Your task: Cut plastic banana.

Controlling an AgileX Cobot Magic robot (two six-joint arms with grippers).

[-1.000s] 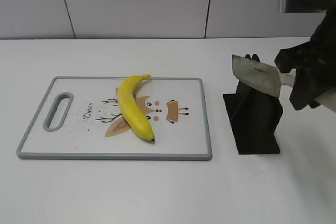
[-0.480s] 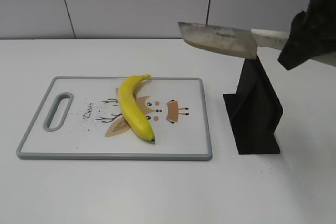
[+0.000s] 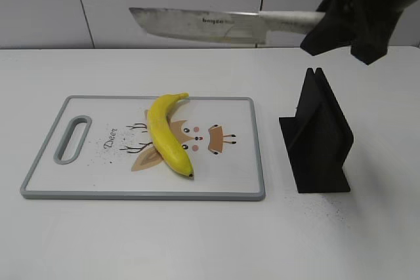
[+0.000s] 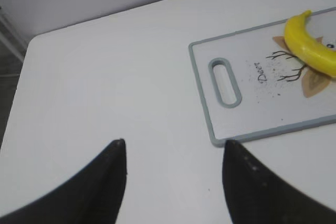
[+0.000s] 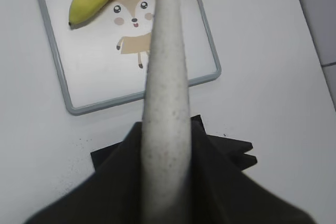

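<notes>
The knife (image 3: 203, 25) has been lifted clear of the black knife stand (image 3: 317, 132) and swung leftward: a second ago its blade hung low in front of the stand, half a second ago it was raised level above the stand's top, and now it is held high and roughly horizontal, its tip reaching out over the cutting board (image 3: 98, 191). The pale handle is clamped in the right gripper (image 3: 328, 21), whose dark fingers are closed around it near the top right of the exterior view; in the right wrist view the handle (image 5: 165, 103) is seen running forward between the fingers toward the board. The plastic banana (image 3: 166, 134) has not been disturbed; it lies on the board across the printed deer, its stem toward the far edge and its dark tip toward the near edge. The stand is left empty and upright, to the right of the board. The left gripper (image 4: 173, 177) is held with its fingers apart over bare table just off the board's handle end, gripping nothing. From this, the fetching of the knife can be judged complete, and what remains is for the blade to be brought down across the banana.
</notes>
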